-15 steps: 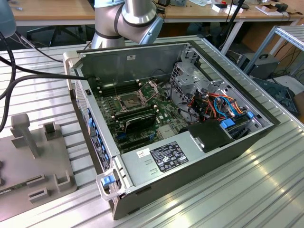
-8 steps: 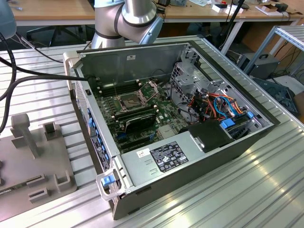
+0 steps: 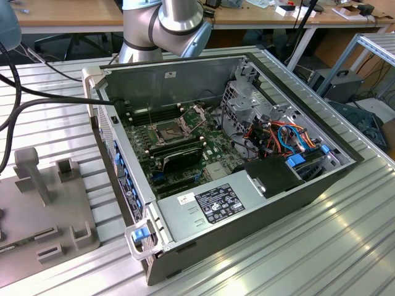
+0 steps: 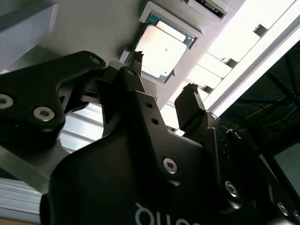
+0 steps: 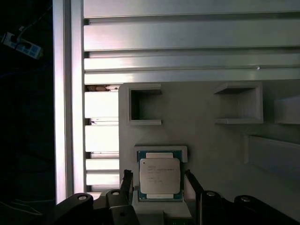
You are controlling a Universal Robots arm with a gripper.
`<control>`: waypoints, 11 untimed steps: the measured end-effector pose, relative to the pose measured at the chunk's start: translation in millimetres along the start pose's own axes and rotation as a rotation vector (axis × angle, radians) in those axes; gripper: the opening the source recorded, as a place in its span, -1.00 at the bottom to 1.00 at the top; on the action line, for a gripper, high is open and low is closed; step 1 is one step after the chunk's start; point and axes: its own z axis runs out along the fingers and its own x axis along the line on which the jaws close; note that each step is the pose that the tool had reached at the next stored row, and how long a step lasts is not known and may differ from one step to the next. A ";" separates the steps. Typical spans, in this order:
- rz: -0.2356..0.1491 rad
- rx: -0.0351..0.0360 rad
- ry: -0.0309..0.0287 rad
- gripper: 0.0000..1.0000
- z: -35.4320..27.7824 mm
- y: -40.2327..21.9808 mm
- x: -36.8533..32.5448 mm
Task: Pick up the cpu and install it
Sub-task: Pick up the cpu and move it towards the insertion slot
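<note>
The cpu (image 5: 160, 176) is a small silver-topped square chip on a green edge. It lies flat in a shallow recess of the grey holder block (image 5: 201, 136). In both wrist views my gripper (image 5: 159, 183) is open and straddles the chip, one black finger (image 5: 127, 183) on each side. The cpu (image 4: 161, 49) shows just beyond the fingertips (image 4: 190, 105) of the gripper (image 4: 163, 77). I cannot tell whether the fingers touch it. In the exterior view the motherboard's dark socket (image 3: 168, 131) sits with its metal frame inside the open computer case (image 3: 259, 203).
The grey holder block (image 3: 37, 209) with its upright posts lies at the exterior view's left on the ribbed aluminium table (image 3: 321, 246). Inside the case are a black card (image 3: 179, 157), cables (image 3: 287, 139) and the power supply (image 3: 213, 203). The arm's base (image 3: 163, 28) stands behind the case.
</note>
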 end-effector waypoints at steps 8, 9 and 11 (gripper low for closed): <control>0.000 0.0000 0.0000 0.11 1.4 -0.1 -0.1; 0.000 -0.0001 -0.0001 0.11 1.5 -0.1 -0.2; 0.000 -0.0002 -0.0002 0.11 1.7 -0.2 -0.6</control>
